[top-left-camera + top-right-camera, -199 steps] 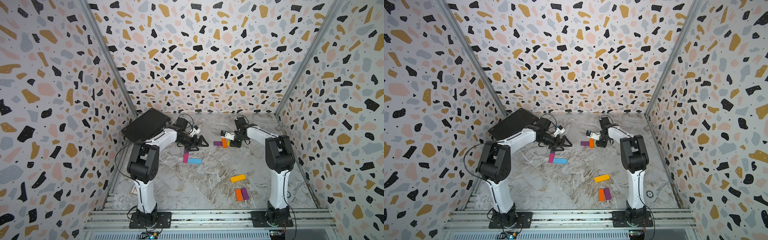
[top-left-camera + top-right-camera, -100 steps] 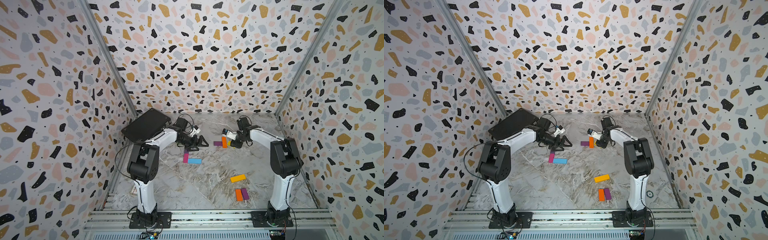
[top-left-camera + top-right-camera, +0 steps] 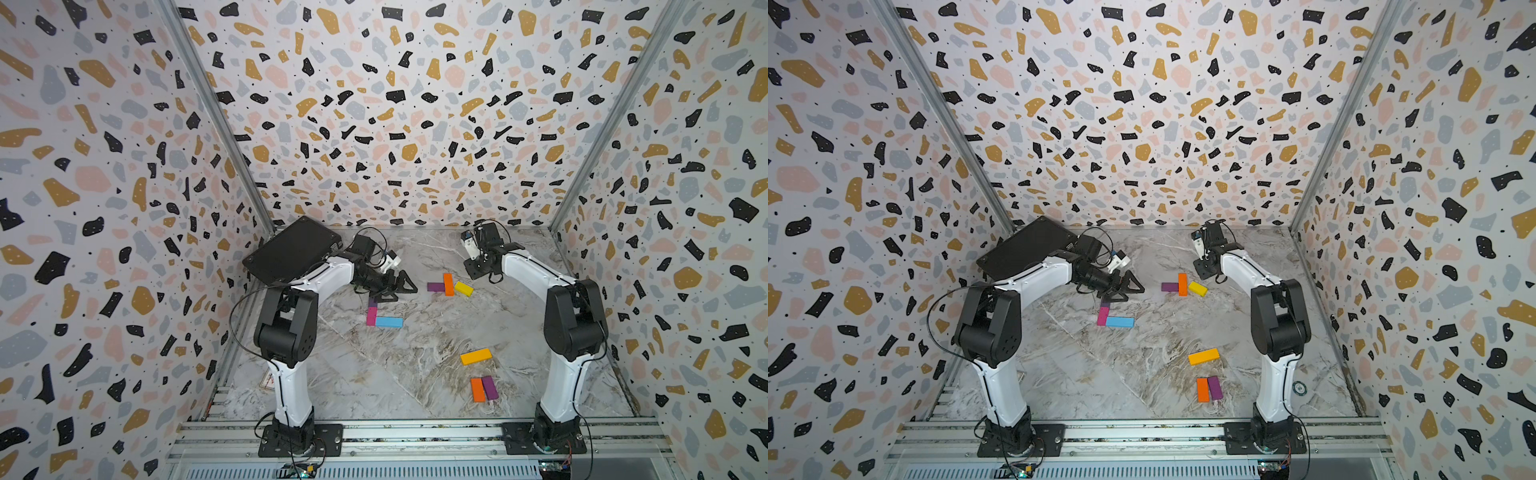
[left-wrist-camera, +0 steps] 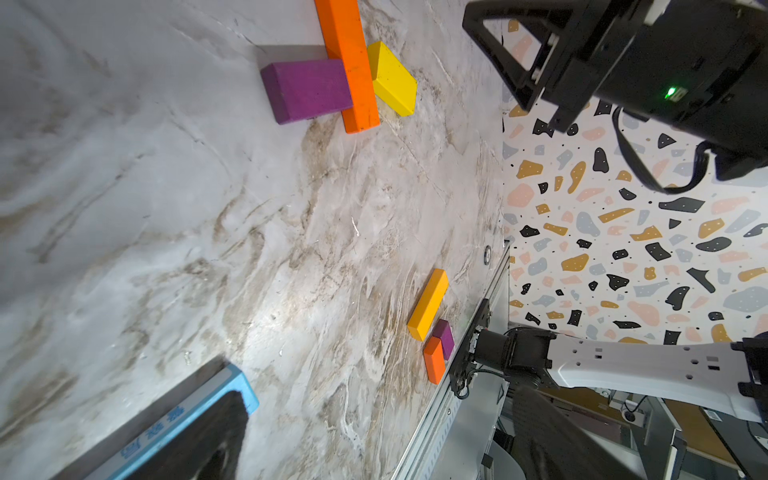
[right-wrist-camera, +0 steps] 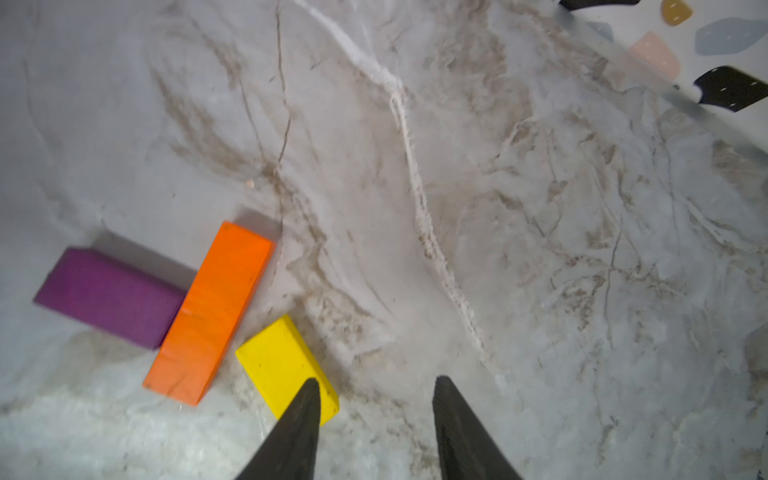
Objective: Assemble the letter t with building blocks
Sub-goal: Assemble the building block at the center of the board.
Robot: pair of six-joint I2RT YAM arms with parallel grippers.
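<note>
Reaching inward: left tool (image 3: pixel 397 290) spread wide; right tool (image 5: pixel 378 382) parted, empty, apparently above yellow block (image 5: pixel 282 361).

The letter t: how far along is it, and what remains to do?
Mostly laid: the purple block and the yellow block flank the long orange block as a cross. In hand: nothing; the right gripper is open and empty beside the yellow block, and the left gripper is open too. Left: the yellow block lies askew, so it probably needs straightening.
</note>
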